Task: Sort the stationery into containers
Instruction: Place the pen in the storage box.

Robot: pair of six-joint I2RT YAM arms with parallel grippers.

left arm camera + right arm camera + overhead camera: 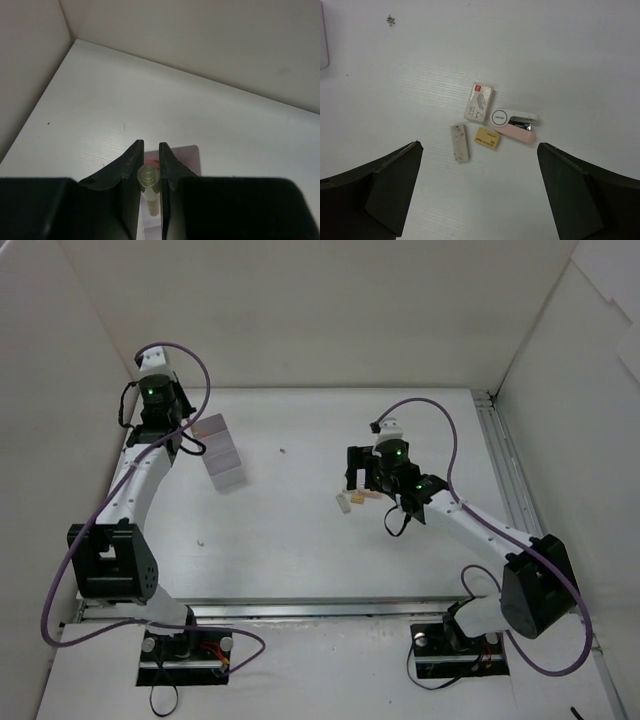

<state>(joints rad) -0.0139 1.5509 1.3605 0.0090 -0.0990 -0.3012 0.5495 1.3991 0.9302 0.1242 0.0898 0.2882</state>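
Only in the left wrist view is a pale yellow pen-like stick [149,182] seen. It is clamped end-on between the nearly closed fingers of the left gripper [150,148] at lower centre, directly over the small white plastic organizer [192,156]. Which compartment lies beneath cannot be told. In the top view the organizer [226,455] is shown at upper left, just beside that gripper [192,443], and the stick is hidden there. The cluster at centre frame is resolved by the right wrist view alone: a white box with a red label [479,102], a pink and white stapler [515,126], a yellow block [488,138] and a speckled beige block [460,143], lying close together on the white table [570,50]. The right gripper [478,150] is spread wide above them, with nothing between its fingers.
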